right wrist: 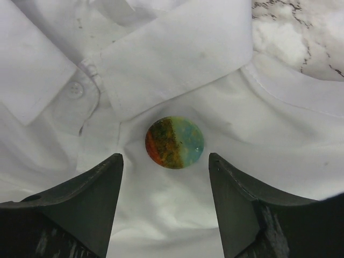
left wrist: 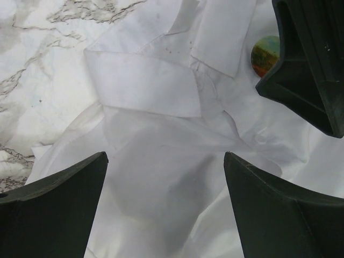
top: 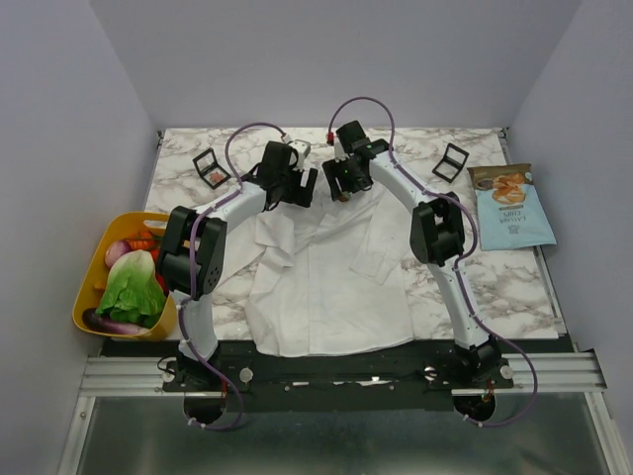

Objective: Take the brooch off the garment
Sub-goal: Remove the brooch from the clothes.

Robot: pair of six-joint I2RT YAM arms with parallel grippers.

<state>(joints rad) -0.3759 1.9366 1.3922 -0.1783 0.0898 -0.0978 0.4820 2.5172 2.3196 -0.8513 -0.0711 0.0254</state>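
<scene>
White button-up shirt [top: 326, 287] is lying spread out on the marble table [top: 514, 287], collar [right wrist: 177, 54] pointing to the far side and the hem sitting at the near edge. The brooch [right wrist: 174, 142] is sitting on the fabric at the far end of the shirt, tucked just under one collar flap. It's a little round pin, orange-red on one half and fading to green on the other. The right gripper [right wrist: 165, 158] is hovering right over it with the jaws standing apart, one on each side of the pin and neither one touching it as far as I can see. The left gripper [left wrist: 166, 177] is hanging just to the left over the rumpled cloth below the collar, jaws spread wide and gripping nothing. Off the shirt, two black makeup palettes [top: 211, 166] are lying at the far left and far right, a chips bag [top: 511, 206] is resting on the right, and a yellow basket [top: 94, 297] of veggies is sitting at the left edge.
</scene>
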